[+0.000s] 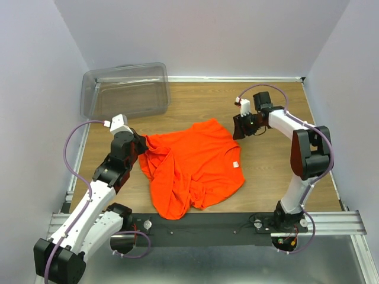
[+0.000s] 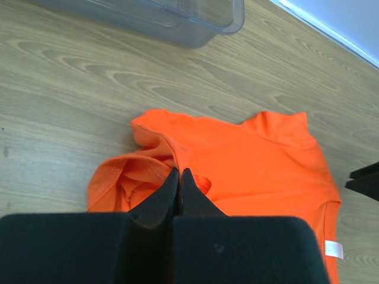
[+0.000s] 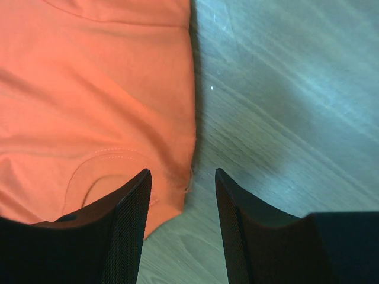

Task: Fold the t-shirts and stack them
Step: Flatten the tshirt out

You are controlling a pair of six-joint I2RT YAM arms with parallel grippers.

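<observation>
Top view, shirt: the orange t-shirt (image 1: 195,163) lies crumpled in the middle of the wood table (image 1: 266,177). A small white tag (image 1: 235,164) shows on its right side.
Top view, bin: a clear plastic bin (image 1: 125,90) sits at the far left corner, apart from the shirt.
Top view, left arm: the left gripper (image 1: 142,148) touches the shirt's left edge.
Top view, right arm: the right gripper (image 1: 241,129) is just beside the shirt's far right corner.
Left wrist view, fingers: the two black fingers (image 2: 169,189) are pressed together, pinching a raised fold of orange cloth at their tips.
Left wrist view, shirt: it is bunched up by the tips and flatter farther away.
Right wrist view, fingers: they are spread apart. The left one is over cloth and the right one is over bare wood.
Right wrist view, shirt: it fills the left side, and its edge runs down into the gap.
</observation>
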